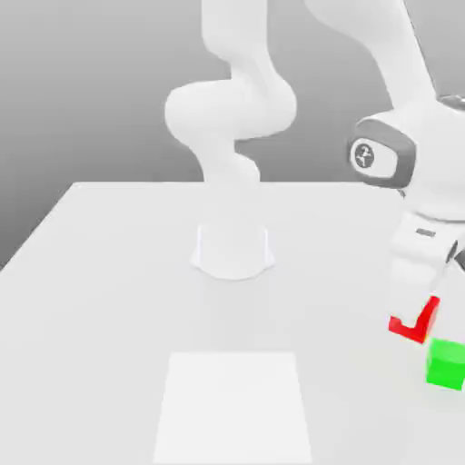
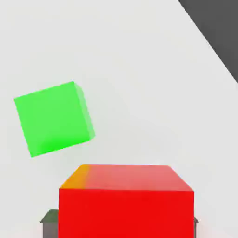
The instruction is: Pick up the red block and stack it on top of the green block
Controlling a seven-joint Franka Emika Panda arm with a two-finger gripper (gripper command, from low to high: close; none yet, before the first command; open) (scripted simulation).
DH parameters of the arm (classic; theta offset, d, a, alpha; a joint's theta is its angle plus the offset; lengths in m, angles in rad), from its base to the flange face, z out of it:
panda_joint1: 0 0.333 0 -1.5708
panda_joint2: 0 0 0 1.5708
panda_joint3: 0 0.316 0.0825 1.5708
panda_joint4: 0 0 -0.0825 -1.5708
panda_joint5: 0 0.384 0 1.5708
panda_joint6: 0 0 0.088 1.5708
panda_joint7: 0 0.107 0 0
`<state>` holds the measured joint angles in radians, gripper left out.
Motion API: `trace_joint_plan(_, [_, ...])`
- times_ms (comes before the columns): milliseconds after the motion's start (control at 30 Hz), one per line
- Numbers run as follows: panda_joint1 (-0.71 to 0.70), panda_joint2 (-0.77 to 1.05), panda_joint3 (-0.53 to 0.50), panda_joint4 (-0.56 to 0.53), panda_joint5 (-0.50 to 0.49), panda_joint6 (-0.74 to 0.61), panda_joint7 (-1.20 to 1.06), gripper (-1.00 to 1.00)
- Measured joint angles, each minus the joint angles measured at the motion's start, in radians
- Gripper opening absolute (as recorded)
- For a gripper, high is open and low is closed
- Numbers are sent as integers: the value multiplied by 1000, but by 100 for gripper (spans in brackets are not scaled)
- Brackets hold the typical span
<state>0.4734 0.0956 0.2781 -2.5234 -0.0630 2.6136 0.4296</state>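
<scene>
- Red block (image 2: 126,211): plain cube, smooth faces, orange tint along one edge; clamped between the gripper's (image 1: 413,318) fingers.
- Position: near the green block (image 1: 446,364), at the exterior view's right.

Bright, washed-out whites with faint shadows

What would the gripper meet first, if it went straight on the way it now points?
Probably the table, under the red block it grips; I cannot tell whether any gap remains beneath the block.
</scene>
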Motion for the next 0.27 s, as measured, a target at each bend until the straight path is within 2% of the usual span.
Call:
trace_joint_plan(133, [29,132,-25,32,-74,94,22,-100])
trace_joint_plan(167, [40,166,-39,35,-94,124,36,100])
trace_joint_plan(267, [40,166,-39,35,-94,124,36,100])
